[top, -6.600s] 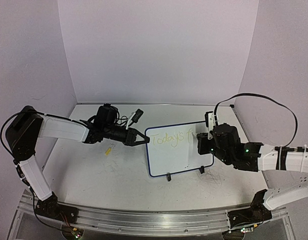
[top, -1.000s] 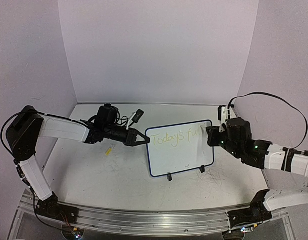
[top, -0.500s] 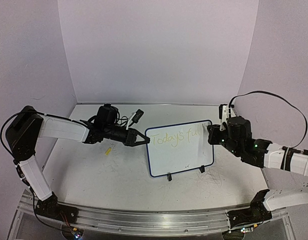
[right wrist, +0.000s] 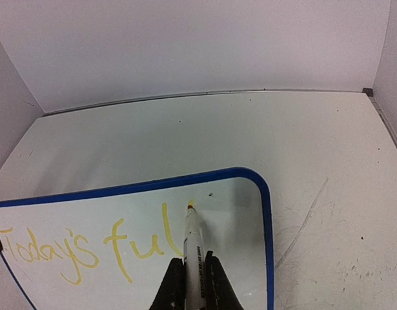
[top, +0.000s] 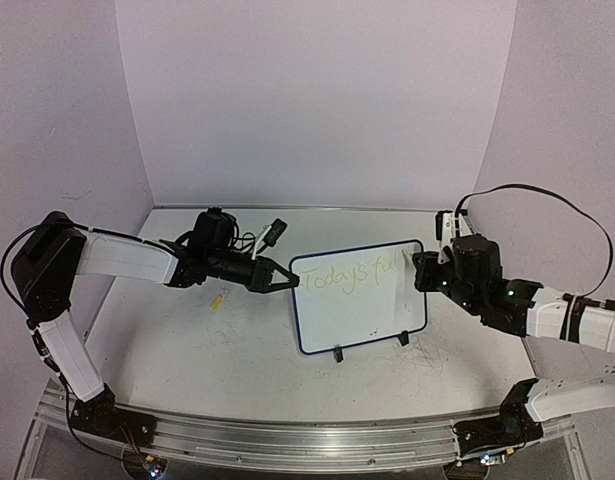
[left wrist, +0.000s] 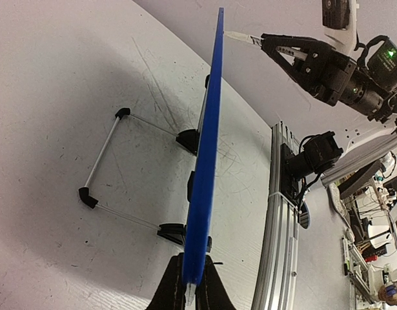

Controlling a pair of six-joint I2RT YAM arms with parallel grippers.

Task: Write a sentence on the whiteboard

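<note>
The whiteboard (top: pixel 359 310) stands tilted on its two black feet mid-table. On it is the sentence (top: pixel 349 273), pale yellow, reading "Today's ful". My left gripper (top: pixel 290 281) is shut on the board's left edge. The left wrist view shows the whiteboard (left wrist: pixel 208 129) edge-on as a blue strip, pinched in the left gripper (left wrist: pixel 192 257). My right gripper (top: pixel 419 272) is shut on a white marker (right wrist: pixel 193 239). In the right wrist view the right gripper (right wrist: pixel 193 261) holds its yellow tip against the whiteboard (right wrist: pixel 240 258), just right of the sentence (right wrist: pixel 88 248).
A small yellow piece (top: pixel 216 300) lies on the table left of the board. Grey scribble marks (top: pixel 427 355) cover the tabletop near the right foot. An aluminium rail (top: pixel 307 440) runs along the near edge. Walls close in the back and both sides.
Since the oldest frame the writing has grown from "Today's f" to "Today's ful", and my right gripper moved right along the board. Over the last second it shifted only slightly. The left arm is still.
</note>
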